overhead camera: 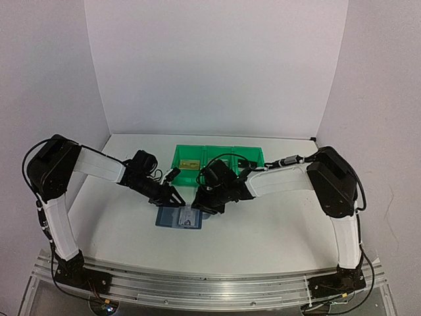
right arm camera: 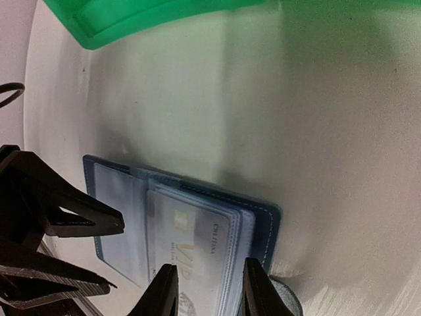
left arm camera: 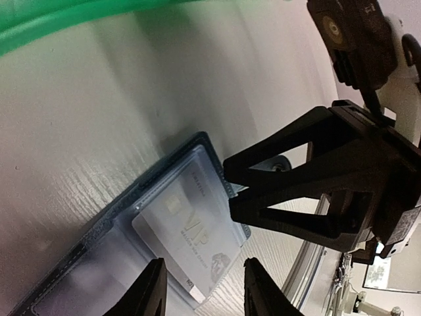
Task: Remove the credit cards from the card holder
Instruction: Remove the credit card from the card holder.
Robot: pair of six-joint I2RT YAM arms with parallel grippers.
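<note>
1. The flat white table (overhead camera: 276, 230) fills the lower half of the top view. A row of green plastic bins (overhead camera: 220, 157) sits at its far centre.
2. The small blue folding card holder (overhead camera: 177, 217) lies open and flat at the centre of the frame, just below the bins, with its pale see-through sleeves facing up.
3. The left gripper (overhead camera: 172, 196) hangs over the holder's upper left edge. Its fingers are spread a moderate way and hold nothing.
4. The right gripper (overhead camera: 205, 205) hangs over the upper right corner. It too is parted and empty, and in its wrist view the fingers stand on either side of the card.
5. The silver-grey rectangular plastic card (right arm camera: 191, 243), lettered VIP, sits in the right-hand sleeves. Its long axis runs top to bottom in the right wrist view, in line with those fingers. So the right gripper is the nearer, and the card lies straight ahead of and below it. I judge it best placed to pinch the card, with the left pinning the holder.
6. A thin tan-gold card (overhead camera: 191, 164) rests in the leftmost bin, likely one already out.
</note>
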